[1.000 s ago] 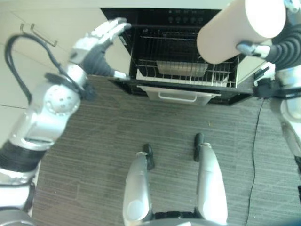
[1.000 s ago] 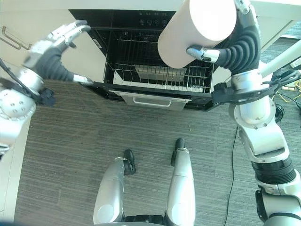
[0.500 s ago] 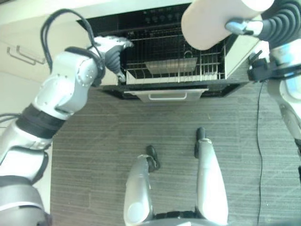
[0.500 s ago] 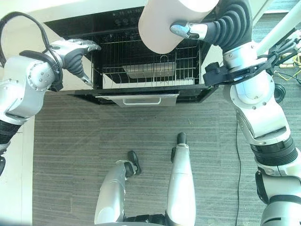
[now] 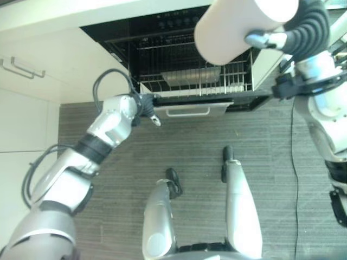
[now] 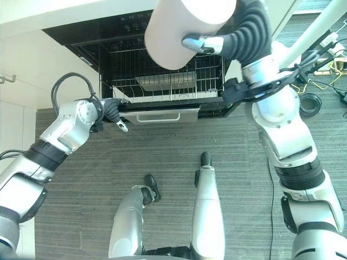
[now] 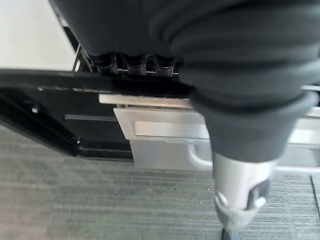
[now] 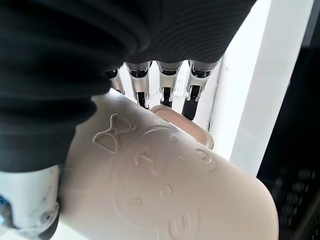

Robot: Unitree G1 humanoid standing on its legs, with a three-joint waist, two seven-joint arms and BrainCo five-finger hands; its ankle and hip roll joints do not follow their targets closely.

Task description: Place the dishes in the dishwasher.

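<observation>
Grey striped flooring (image 5: 108, 184) runs up to a row of pale cabinets (image 5: 32, 92), and between them the dishwasher (image 5: 179, 43) stands open with its black door (image 6: 162, 108) folded down and its wire rack (image 5: 195, 81) pulled forward. At the left, the left robot hand (image 6: 112, 111) reaches to the left corner of the door; its fingers (image 7: 135, 64) lie over the door's edge, and in the left wrist view they are mostly hidden, so I cannot tell whether they clench. A grey tray (image 5: 190, 77) lies in the rack, and a pale drawer front with a handle (image 5: 187, 111) shows below the door's edge. To the right and higher up, the right robot hand (image 6: 203, 43) grasps a large pale pink cup (image 6: 184, 27), its fingers (image 8: 162, 85) and thumb curled around the wall. That cup hangs above the rack, clear of it, with an embossed bear face (image 8: 160, 190) on its side.
</observation>
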